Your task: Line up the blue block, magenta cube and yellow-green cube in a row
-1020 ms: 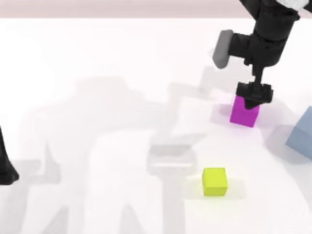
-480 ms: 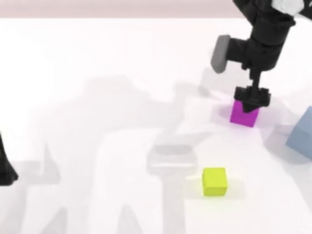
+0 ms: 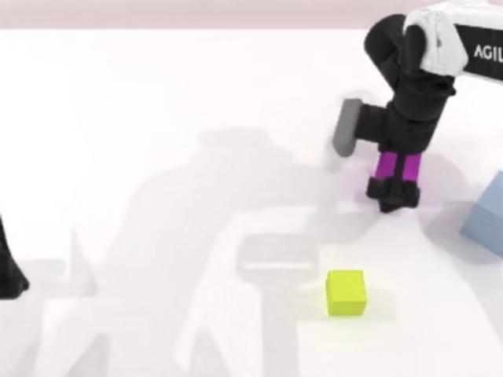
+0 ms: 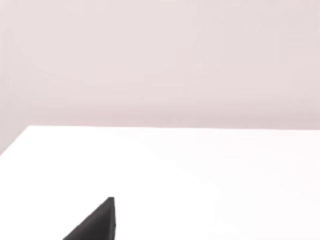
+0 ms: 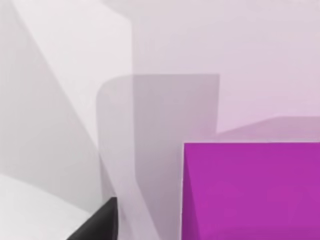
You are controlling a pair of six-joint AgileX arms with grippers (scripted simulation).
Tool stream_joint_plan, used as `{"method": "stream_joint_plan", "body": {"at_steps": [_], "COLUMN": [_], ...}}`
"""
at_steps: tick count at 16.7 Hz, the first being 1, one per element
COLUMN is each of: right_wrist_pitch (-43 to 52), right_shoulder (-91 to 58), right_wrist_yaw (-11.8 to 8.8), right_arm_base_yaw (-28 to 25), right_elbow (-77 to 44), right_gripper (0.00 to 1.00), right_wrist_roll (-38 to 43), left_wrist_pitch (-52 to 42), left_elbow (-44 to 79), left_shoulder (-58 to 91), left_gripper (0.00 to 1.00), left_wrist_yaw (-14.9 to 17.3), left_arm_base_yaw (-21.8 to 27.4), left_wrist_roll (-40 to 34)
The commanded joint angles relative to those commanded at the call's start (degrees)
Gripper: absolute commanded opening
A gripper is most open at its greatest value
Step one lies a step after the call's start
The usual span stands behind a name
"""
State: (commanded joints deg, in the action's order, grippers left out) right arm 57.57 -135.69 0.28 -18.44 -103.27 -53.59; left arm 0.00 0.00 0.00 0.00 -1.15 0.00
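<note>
The magenta cube (image 3: 387, 165) sits at the right of the table, mostly covered by my right arm. My right gripper (image 3: 395, 195) is lowered over it and open. In the right wrist view the cube (image 5: 250, 190) fills one side, and a dark fingertip (image 5: 102, 222) stands apart from its face with bare table between; the other finger is hidden. The yellow-green cube (image 3: 346, 293) lies nearer the front, free. The blue block (image 3: 489, 216) is cut off by the right edge. My left gripper (image 3: 9, 275) is parked at the far left; one fingertip (image 4: 97, 225) shows over bare table.
The white table (image 3: 157, 118) carries only soft shadows of the arms. Its far edge (image 4: 160, 126) meets a pale wall. The right arm's grey camera housing (image 3: 346, 127) juts out to the left of the wrist.
My right gripper has dropped down over the magenta cube, and the wrist now covers most of it. The cubes and the left arm have not moved.
</note>
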Motion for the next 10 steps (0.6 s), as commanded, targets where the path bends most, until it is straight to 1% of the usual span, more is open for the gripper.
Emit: {"method": "stream_joint_plan", "body": {"at_steps": [3,10], "right_wrist_pitch": [0.0,0.0], "right_shoulder": [0.0,0.0], "right_wrist_yaw": [0.0,0.0], "right_arm_base_yaw": [0.0,0.0], "right_elbow": [0.0,0.0], "right_gripper": [1.0,0.47], "right_wrist_roll": [0.0,0.0], "left_wrist_pitch": [0.0,0.0], "left_elbow": [0.0,0.0], "left_shoulder": [0.0,0.0], "left_gripper": [1.0,1.0], "left_wrist_yaw": [0.0,0.0], "left_arm_base_yaw": [0.0,0.0], "left_wrist_roll": [0.0,0.0]}}
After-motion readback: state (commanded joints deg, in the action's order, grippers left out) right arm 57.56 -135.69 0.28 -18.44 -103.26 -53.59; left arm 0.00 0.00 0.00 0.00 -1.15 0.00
